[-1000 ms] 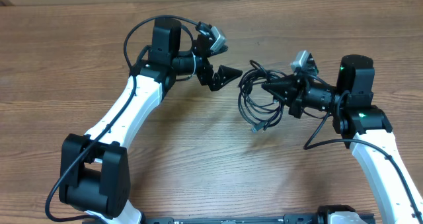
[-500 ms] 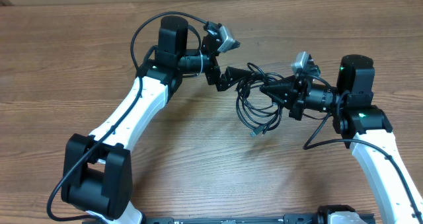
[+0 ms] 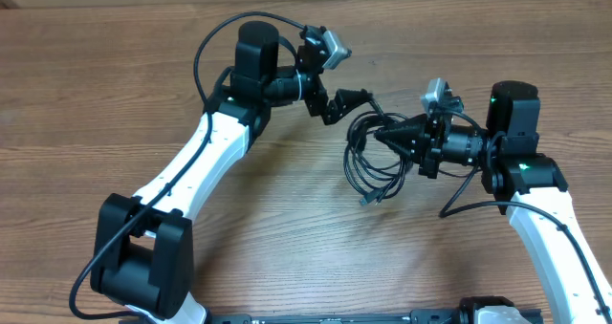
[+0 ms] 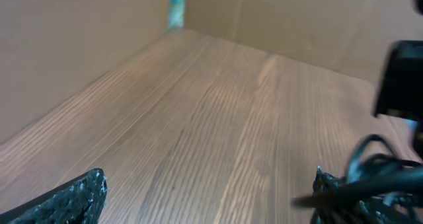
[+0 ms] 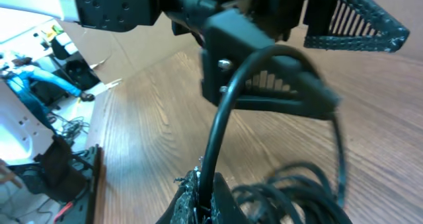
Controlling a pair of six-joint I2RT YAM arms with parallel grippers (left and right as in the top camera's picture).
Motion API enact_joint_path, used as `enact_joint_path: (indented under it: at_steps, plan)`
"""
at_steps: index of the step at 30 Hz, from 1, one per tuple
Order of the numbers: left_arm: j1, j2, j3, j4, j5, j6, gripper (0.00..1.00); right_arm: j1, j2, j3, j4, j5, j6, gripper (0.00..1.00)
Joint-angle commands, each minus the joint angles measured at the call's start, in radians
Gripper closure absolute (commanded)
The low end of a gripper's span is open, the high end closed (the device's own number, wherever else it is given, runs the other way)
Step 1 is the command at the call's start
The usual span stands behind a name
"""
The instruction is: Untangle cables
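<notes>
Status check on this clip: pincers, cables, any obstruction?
Right pincer shut on the cables, loops tangled at its tip. Left pincer open wide at the bundle's top, gripping nothing. No obstruction seen; pincers close together.

1. The left arm (image 3: 196, 162) and the right arm (image 3: 547, 230) look alike: white shells between chunky black joint housings.
2. A thick black wire (image 3: 203, 49) loops off the left arm.
3. Small green lights (image 3: 494, 99) glow on the right arm's black housing.
4. A silver-grey camera box (image 3: 332, 48) sits at each wrist.
5. The left gripper (image 3: 356, 98) has black, triangular fingers (image 5: 357, 32) with a ribbed lattice.
</notes>
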State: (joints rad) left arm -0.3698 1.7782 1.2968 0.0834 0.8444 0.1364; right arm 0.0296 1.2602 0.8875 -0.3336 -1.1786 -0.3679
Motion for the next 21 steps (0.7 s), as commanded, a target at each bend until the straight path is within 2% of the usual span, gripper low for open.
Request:
enact_joint_path:
  at_steps: [1, 10, 16, 21]
  plan:
    - [-0.005, -0.018, 0.015, -0.036, -0.173, -0.04, 0.0, 0.003, -0.013, 0.029, 0.006, -0.082, 0.002, 0.96]
    - [0.002, -0.018, 0.015, -0.21, -0.466, -0.079, 0.01, 0.003, -0.013, 0.029, 0.01, -0.081, 0.001, 0.96]
    - [0.005, -0.018, 0.015, -0.232, -0.44, -0.1, 0.01, 0.003, -0.013, 0.029, 0.005, 0.005, 0.002, 0.96]
    - [0.005, -0.018, 0.015, -0.281, -0.376, -0.099, 0.0, 0.003, -0.013, 0.029, -0.028, 0.219, 0.002, 0.96]
